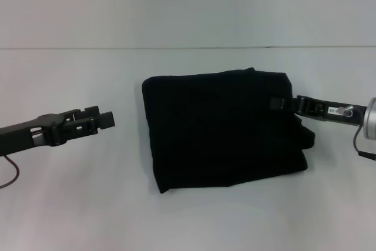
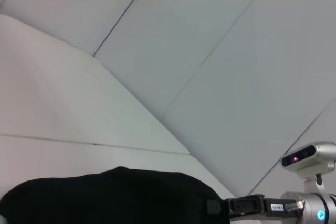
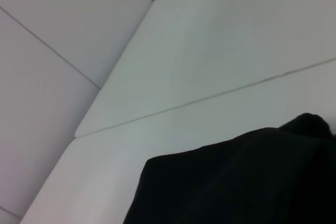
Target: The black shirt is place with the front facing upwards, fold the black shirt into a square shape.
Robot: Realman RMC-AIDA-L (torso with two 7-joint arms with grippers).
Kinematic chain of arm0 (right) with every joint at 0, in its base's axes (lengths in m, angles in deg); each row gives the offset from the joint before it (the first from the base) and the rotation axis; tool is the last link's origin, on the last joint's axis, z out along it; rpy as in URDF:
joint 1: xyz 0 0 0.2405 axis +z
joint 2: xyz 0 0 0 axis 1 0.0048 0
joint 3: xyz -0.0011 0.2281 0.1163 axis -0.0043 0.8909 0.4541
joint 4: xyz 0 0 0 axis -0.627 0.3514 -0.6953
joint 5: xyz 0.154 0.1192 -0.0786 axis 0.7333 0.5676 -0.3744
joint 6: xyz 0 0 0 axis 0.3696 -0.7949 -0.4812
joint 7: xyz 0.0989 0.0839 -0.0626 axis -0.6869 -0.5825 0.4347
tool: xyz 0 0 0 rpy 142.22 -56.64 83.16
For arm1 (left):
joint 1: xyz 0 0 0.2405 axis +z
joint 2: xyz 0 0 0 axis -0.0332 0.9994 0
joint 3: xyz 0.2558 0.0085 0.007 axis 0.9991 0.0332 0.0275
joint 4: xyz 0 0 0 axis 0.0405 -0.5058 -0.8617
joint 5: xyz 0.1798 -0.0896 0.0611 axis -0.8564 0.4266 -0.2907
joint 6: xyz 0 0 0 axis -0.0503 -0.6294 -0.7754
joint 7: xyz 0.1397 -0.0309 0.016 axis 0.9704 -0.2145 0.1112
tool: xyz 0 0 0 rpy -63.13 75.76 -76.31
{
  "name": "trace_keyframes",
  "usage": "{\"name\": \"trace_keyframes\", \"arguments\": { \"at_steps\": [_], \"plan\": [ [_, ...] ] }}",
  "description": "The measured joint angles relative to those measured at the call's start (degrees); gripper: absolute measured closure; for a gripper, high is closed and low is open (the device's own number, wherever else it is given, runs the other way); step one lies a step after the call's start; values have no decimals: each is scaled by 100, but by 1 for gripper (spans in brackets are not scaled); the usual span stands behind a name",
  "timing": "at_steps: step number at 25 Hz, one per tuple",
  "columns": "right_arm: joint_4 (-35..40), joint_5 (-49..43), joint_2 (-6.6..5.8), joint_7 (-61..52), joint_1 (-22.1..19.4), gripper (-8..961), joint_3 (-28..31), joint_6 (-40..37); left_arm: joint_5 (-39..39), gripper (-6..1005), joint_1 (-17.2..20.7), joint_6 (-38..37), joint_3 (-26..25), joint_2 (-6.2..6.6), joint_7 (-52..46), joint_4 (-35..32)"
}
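No text, label, brand, number or sign can be read anywhere.

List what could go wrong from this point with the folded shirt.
1. The right gripper sits at the black shirt's right edge; if cloth clings as it pulls away, the fold could drag open.
2. That right edge looks bunched and uneven, so the shape may not end up square.
3. The left gripper hovers apart on the left and cannot steady the cloth.

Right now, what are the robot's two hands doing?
Left gripper: away from the black shirt, holding nothing; open or shut cannot be told.
Right gripper: at the shirt's right edge; grip cannot be told.
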Motion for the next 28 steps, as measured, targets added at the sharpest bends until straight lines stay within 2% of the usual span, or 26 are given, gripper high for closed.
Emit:
{"name": "trace_keyframes", "arguments": {
  "at_steps": [5,14,19,23,28],
  "plan": [
    [-136,-28,-26,2,-78,855,-44,316,-8,91,-15,5,50,-28,-25,-2],
    [-233,-348,36,21,-107,855,-5,731,-20,90,-60,60,71,-47,-94,-2],
    [-194,-287,47,340,-252,731,549,740,-21,90,-64,69,70,-52,-95,-2],
    [-136,-229,1,585,-423,570,1158,528,-20,91,-64,99,69,-51,-147,-2],
    [21,-19,-39,1706,-588,361,1684,-433,-20,91,-64,142,70,-54,-251,-2]
  ]
}}
